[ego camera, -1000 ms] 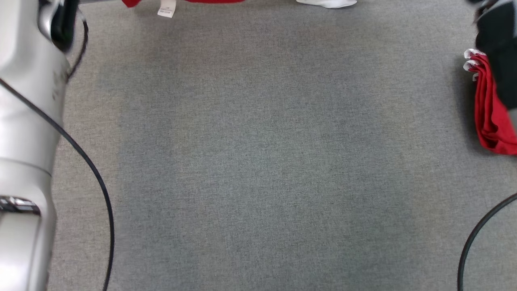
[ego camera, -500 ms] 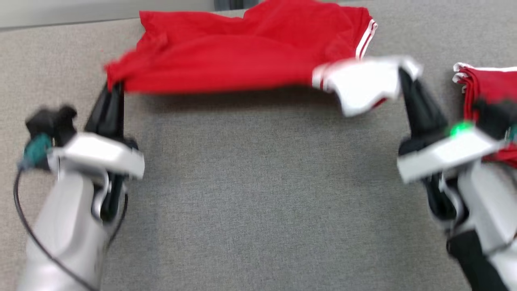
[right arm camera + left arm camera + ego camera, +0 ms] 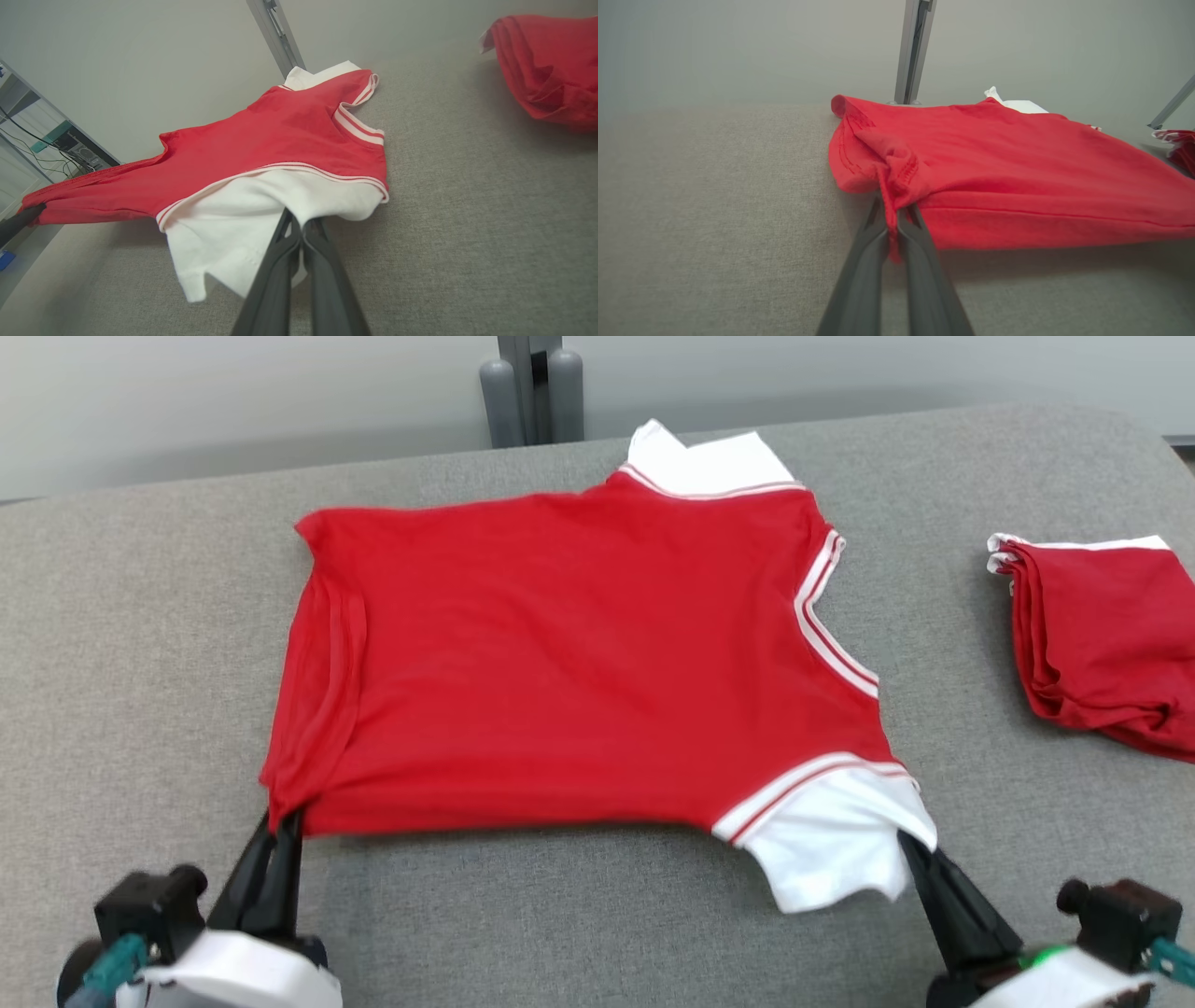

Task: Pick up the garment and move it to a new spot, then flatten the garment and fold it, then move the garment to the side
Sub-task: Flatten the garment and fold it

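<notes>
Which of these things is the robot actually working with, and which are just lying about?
In the job: red shirt; left tool, shut on its red corner; right tool, shut on its white sleeve.
Lying about: folded red garment at the right; grey post behind the table.

At 3 o'clock in the head view, the folded red pile (image 3: 1106, 635) runs off the right edge. The left gripper (image 3: 280, 823) at 7 o'clock and the right gripper (image 3: 913, 847) at 5 o'clock are cut by the bottom edge. Their tips are hidden under the garment (image 3: 579, 653), one beneath its hem corner, the other behind the white sleeve (image 3: 840, 840). The grey post (image 3: 532, 392) at 12 o'clock is clipped by the top edge.
</notes>
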Controlling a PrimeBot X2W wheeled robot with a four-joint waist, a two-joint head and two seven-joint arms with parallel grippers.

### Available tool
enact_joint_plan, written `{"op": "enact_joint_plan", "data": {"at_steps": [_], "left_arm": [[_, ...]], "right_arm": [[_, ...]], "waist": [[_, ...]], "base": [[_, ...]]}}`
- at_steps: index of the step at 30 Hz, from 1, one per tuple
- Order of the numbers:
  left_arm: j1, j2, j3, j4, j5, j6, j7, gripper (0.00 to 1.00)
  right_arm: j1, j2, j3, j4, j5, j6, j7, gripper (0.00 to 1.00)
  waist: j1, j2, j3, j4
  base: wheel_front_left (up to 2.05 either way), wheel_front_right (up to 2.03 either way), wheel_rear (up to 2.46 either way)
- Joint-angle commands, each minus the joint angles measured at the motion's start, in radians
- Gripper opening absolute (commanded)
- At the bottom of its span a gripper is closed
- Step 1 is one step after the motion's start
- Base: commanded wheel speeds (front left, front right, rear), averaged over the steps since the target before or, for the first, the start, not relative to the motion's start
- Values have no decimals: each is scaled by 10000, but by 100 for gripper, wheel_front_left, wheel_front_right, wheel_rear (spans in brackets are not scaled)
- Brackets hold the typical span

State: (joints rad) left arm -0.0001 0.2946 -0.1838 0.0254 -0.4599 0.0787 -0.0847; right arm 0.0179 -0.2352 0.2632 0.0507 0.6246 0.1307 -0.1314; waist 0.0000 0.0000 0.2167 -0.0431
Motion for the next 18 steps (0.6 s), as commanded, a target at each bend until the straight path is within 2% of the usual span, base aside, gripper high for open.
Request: {"op": "enact_joint_plan", "data": {"at_steps": [1, 2, 9, 18], "left_arm": [[552, -1, 89, -571, -84, 311, 236, 0], [1094, 0, 104, -1054, -163, 539, 530, 0], [2197, -1, 241, -2060, -548, 996, 1270, 0], [3029, 261, 179, -2825, -740, 1338, 2253, 0]], "right_arm": [[553, 104, -265, -436, -154, 1, 305, 0], [1098, 243, -436, -846, -284, 1, 703, 0], [2343, 409, -1008, -1903, -550, 1, 2081, 0], [3270, 659, -1569, -2881, -652, 1, 3825, 0]], "waist": [[0, 0, -181, 34], [0, 0, -272, 45], [0, 0, -489, 105], [0, 0, -566, 85]], "base": [[0, 0, 0], [0, 0, 0], [0, 0, 0], [0, 0, 0]]}}
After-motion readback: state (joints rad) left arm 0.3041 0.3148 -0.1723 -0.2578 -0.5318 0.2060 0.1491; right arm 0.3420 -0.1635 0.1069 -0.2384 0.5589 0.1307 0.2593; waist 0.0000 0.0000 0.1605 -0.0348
